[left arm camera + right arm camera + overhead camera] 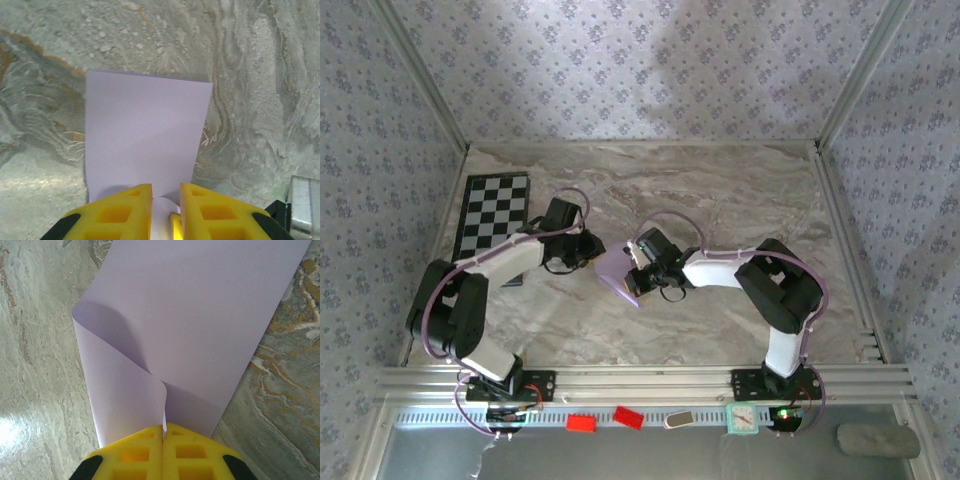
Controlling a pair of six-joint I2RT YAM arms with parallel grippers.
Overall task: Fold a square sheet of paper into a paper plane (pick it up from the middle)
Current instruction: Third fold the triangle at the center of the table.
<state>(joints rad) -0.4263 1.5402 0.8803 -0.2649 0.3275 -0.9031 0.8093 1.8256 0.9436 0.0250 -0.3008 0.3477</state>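
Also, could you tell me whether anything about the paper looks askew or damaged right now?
Yes: the thin pale lilac square sheet of paper curls over on itself in a loose roll next to the right gripper, which is shut on it, rather than lying in a flat crease. No tear shows.

Left arm (500,262), right arm (720,270) bent inward, wrists close. Left fingers (125,210) slightly apart; right fingers (187,450) clamped on sheet (200,315).

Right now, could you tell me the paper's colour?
The paper is plain pale lilac, clearest in the right wrist view.
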